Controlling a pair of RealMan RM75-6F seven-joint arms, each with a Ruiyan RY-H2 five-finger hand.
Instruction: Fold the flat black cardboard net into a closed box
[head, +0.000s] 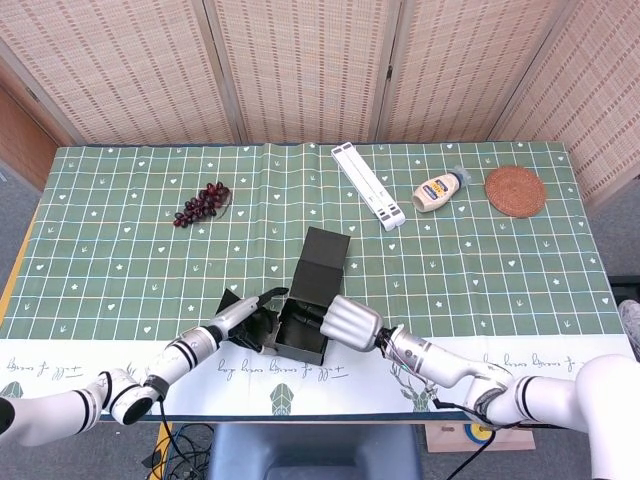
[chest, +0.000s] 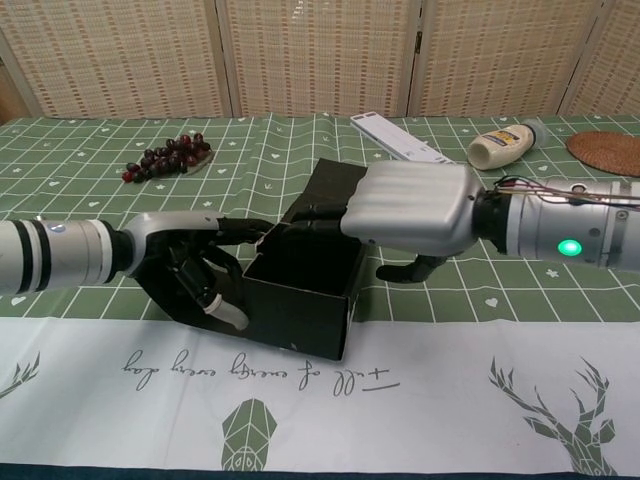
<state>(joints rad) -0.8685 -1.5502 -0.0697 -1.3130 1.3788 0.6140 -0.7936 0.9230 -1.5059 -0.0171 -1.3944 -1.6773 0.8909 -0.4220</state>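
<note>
The black cardboard box (head: 303, 341) (chest: 298, 314) stands open-topped near the table's front edge, with its lid flap (head: 326, 256) (chest: 341, 180) leaning back behind it. My left hand (head: 243, 318) (chest: 190, 256) is at the box's left side, over a black side flap. One finger reaches to the box's top left corner and the others curl low against the wall. My right hand (head: 350, 320) (chest: 415, 205) hovers at the box's right rear, its fingers stretched flat onto the back rim. The thumb hangs outside the right wall. Neither hand grips the box.
A bunch of dark grapes (head: 202, 204) (chest: 165, 157) lies at the far left. A long white bar (head: 368, 186) (chest: 405, 148), a mayonnaise bottle (head: 440, 190) (chest: 510, 143) and a woven coaster (head: 516, 191) (chest: 605, 152) lie at the far right.
</note>
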